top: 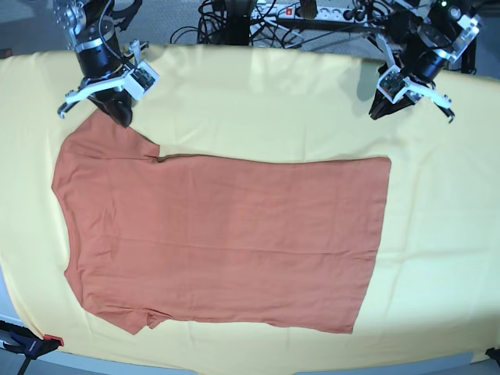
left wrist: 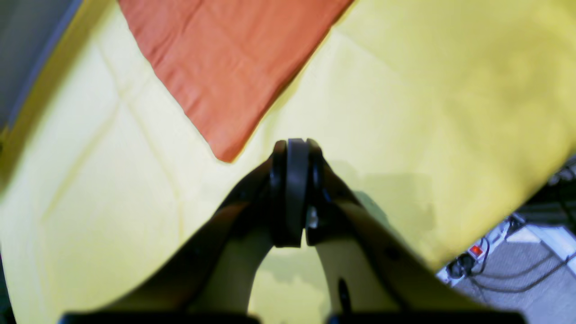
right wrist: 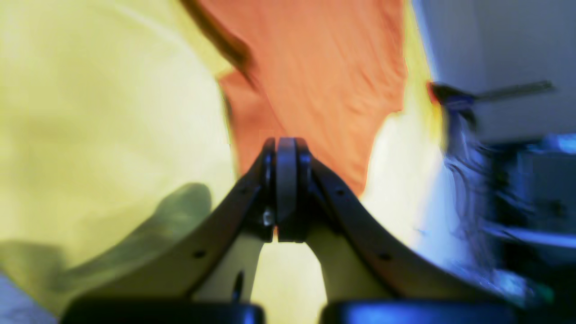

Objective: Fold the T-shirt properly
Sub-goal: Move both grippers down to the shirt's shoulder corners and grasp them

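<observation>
The rust-orange T-shirt [top: 219, 234] lies spread flat on the pale yellow cloth, sleeves at the left and hem at the right. My right gripper [top: 121, 119] hangs over the far sleeve, shut with nothing in it. In the right wrist view its closed tips [right wrist: 285, 145] hover well above the T-shirt [right wrist: 315, 76]. My left gripper [top: 378, 112] is beyond the hem's far corner, also shut and empty. In the left wrist view its tips [left wrist: 291, 146] stand over yellow cloth, a little to the right of the T-shirt's corner [left wrist: 225, 63].
The yellow cloth [top: 437, 234] covers the whole table. Cables and a power strip [top: 289, 12] lie behind the far edge. A clamp [top: 31, 344] sits at the near left corner. Off the table edge, a power strip with a red switch [left wrist: 474, 252] lies on the floor.
</observation>
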`<state>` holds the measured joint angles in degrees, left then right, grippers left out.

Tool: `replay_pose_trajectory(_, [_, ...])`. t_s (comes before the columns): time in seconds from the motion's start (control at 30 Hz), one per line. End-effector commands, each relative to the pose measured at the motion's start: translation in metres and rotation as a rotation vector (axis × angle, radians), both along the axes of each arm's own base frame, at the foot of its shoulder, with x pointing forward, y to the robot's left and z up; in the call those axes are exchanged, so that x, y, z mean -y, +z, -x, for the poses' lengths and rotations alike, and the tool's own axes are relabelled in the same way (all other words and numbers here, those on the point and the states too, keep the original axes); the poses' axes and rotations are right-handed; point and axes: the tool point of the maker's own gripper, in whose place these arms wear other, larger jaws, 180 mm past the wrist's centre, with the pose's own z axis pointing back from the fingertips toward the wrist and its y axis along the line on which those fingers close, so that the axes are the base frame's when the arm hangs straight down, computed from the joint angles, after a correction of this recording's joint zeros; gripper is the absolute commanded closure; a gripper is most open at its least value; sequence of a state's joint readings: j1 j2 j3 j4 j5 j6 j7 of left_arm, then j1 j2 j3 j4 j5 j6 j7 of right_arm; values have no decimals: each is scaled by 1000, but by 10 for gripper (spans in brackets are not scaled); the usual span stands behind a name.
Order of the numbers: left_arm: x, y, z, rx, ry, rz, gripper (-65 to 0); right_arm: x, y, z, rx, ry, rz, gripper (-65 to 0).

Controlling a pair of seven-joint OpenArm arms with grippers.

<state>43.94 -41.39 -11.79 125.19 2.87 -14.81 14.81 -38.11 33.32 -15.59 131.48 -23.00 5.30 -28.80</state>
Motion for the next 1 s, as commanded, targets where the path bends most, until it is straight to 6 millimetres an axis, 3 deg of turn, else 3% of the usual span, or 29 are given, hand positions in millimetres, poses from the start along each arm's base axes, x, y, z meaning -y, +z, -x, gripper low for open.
replay_pose_trajectory(0.0, [1, 7, -8, 34, -46, 2, 0, -4, 9, -7, 37, 26, -12, 0])
replay_pose_trajectory(0.1, [-5, -5, -13, 1, -176, -14, 0, -2, -5, -11, 2, 49, 5, 0])
replay_pose_trajectory(0.2, [-26, -9, -31, -1, -229, -28, -2, 7, -22, -16, -21, 36, 30, 0])
replay_pose_trajectory(0.33, [-49, -13, -54, -2, -260, -51, -281, 15, -38, -17, -52, 15, 33, -224])
replay_pose_trajectory(0.4, [-54, -19, -63, -18, -271, -77, -351, 16, -41, -17, -63, 3, 17, -311])
replay_pose_trajectory(0.6, [-48, -34, -92, 20, -358, -212, -356, 24, -35, -22, -28, -53, 11, -321])
replay_pose_trajectory(0.77, [-49, -54, -115, 52, -429, -365, -356, 34, -43, -17, -71, -72, 82, -321])
replay_pose_trajectory(0.97, [-36, -68, -134, 47, -472, -397, -356, 38, -45, -17, -82, -84, 95, -321])
